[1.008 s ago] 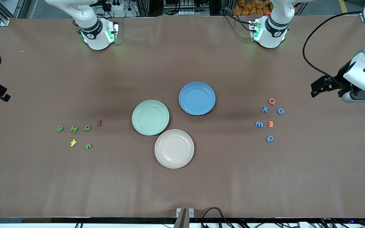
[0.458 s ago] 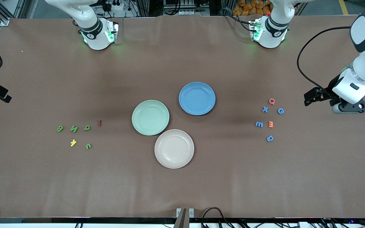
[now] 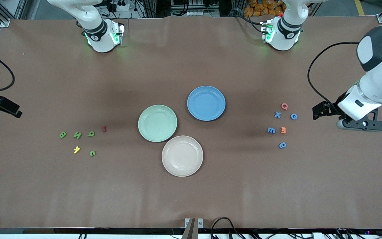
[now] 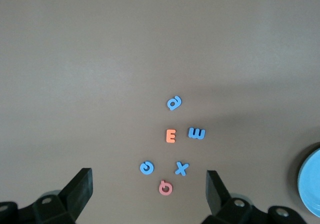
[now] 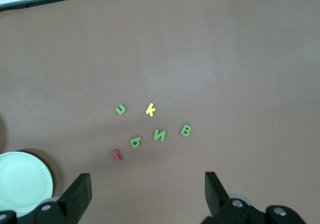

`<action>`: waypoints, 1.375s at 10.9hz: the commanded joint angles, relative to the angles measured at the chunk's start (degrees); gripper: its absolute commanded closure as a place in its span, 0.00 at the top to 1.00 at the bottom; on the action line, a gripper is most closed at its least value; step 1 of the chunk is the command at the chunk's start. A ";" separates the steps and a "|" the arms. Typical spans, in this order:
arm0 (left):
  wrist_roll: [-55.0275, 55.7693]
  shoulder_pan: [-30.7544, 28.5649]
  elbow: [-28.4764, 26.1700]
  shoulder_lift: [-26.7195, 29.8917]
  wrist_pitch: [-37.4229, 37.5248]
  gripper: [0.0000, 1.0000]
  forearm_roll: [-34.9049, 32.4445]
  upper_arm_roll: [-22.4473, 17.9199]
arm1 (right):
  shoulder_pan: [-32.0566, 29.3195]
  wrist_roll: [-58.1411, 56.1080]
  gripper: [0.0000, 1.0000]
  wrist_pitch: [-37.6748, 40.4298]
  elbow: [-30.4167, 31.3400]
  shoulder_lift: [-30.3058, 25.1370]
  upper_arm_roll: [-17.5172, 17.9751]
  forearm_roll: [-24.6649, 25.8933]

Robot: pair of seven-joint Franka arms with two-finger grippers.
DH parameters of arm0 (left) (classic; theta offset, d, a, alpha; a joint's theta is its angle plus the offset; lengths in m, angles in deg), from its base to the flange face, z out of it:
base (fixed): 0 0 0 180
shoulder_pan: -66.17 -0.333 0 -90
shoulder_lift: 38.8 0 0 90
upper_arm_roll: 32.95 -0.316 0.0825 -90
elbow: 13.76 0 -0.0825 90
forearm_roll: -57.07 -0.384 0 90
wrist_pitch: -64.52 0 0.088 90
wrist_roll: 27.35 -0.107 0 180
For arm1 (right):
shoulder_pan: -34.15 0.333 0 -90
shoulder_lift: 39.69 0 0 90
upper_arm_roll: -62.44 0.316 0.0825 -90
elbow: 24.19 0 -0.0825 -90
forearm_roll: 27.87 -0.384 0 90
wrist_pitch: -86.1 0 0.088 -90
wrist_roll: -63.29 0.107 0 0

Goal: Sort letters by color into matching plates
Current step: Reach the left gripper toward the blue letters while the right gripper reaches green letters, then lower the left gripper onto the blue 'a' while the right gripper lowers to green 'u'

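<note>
- The left gripper (image 3: pixel 320 111) hangs over the brown counter (image 3: pixel 191 196) at the left arm's end, fingers (image 4: pixel 80 191) spread wide and empty.
- The four small chunky blue toy letters (image 3: pixel 277 115) lie just beside it, toward the counter's middle, mixed with a pink letter (image 3: pixel 284 106) and an orange letter (image 3: pixel 283 130); the left arm is plainly the nearer one.
- The round medium-blue plate (image 3: pixel 206 103) sits further toward the middle.
- The right gripper (image 3: pixel 10 109) hovers at the right arm's end, fingers (image 5: pixel 77 196) likewise wide and holding nothing.
- The four green letters (image 3: pixel 77 134) lie close by it, among a yellow letter (image 3: pixel 76 149) and a dark red letter (image 3: pixel 104 128), with the pale mint-green plate (image 3: pixel 157 123) past them toward the centre.
</note>
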 commanded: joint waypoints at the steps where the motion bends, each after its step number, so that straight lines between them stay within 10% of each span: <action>1: -2.40 0.09 -4.06 -1.58 -7.28 1.00 -0.49 0.24 | 0.32 5.49 1.00 -6.04 6.32 -0.77 0.43 0.01; 12: -15.57 0.70 -4.97 -14.23 -20.58 1.00 -3.65 0.32 | 6.04 16.42 1.00 -23.28 9.94 12.57 2.35 -0.08; 15: -22.24 0.62 -2.69 -19.06 -22.95 1.00 -4.18 0.32 | 5.60 16.69 1.00 -29.60 10.03 17.84 3.33 -7.26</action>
